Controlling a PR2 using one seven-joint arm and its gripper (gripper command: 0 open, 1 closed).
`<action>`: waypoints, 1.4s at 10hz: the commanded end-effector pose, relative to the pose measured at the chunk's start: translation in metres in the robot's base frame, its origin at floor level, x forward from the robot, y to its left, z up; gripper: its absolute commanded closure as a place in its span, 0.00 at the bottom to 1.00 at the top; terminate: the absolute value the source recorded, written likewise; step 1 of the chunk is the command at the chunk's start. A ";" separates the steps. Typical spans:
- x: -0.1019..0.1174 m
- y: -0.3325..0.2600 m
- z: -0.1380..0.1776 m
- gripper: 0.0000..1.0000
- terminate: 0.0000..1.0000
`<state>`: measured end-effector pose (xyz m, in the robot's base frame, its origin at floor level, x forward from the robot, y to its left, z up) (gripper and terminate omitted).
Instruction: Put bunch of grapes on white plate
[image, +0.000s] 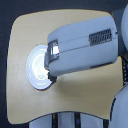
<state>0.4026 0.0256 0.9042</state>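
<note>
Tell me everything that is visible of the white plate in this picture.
The white plate is round and glossy, with a shallow raised rim. It lies flat on the light wooden table, toward the exterior view's left. The robot's arm reaches over it and hides its right part. The tool hangs at its lower right edge; contact cannot be judged. No grapes show on the visible part.

A light wooden table (30, 60) with rounded corners; a white plate (34, 67) lies directly on it.
</note>
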 end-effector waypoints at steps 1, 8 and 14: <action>0.008 0.068 -0.021 1.00 0.00; 0.018 0.119 -0.059 1.00 0.00; 0.019 0.105 -0.090 1.00 0.00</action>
<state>0.4195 0.1410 0.8371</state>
